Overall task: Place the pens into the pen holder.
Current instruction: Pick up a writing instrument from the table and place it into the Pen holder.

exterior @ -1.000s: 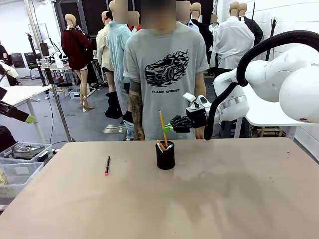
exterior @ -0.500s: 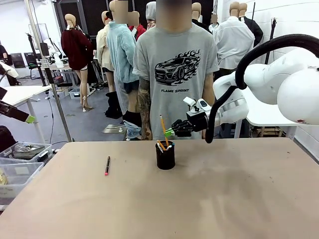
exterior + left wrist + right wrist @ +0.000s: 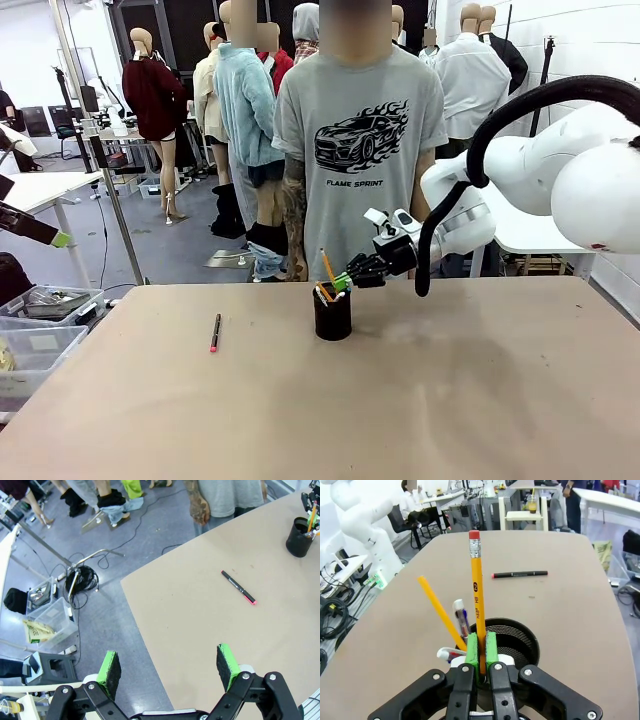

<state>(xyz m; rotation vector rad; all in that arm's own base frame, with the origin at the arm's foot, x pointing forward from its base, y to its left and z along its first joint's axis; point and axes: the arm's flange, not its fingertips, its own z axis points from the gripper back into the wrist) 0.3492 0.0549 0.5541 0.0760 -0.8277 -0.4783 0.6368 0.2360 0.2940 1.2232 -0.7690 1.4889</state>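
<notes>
Black mesh pen holder sits mid-table toward the far edge in the front view. The right gripper is just above its rim, pinched on the yellow HB pencil, which leans tip-down into the cup. It's gripped low on the shaft, I'd guess so it only drops a short way on release. A black pen with a pink tip lies flat on the table, well apart to the holder's left, not yet collected. A person stands just behind the far edge, close to the arm; there's open tabletop on the near sides. Left wrist view: the left gripper hangs with fingers wide apart, holding nothing, out by the table's edge and partly over the floor. The black pen has bare table all round, room for a top-down pick; the pen holder is far off. Plastic bins on the floor by the table edge are worth minding. Right wrist view: the pads clamp the pencil upright, eraser end up, over the pen holder's mouth. A yellow stick and a white pen lean in the cup on one side; the other half of the mouth is open. Judgement: insertion nearly done; release, then lift straight up to avoid snagging the leaners.
</notes>
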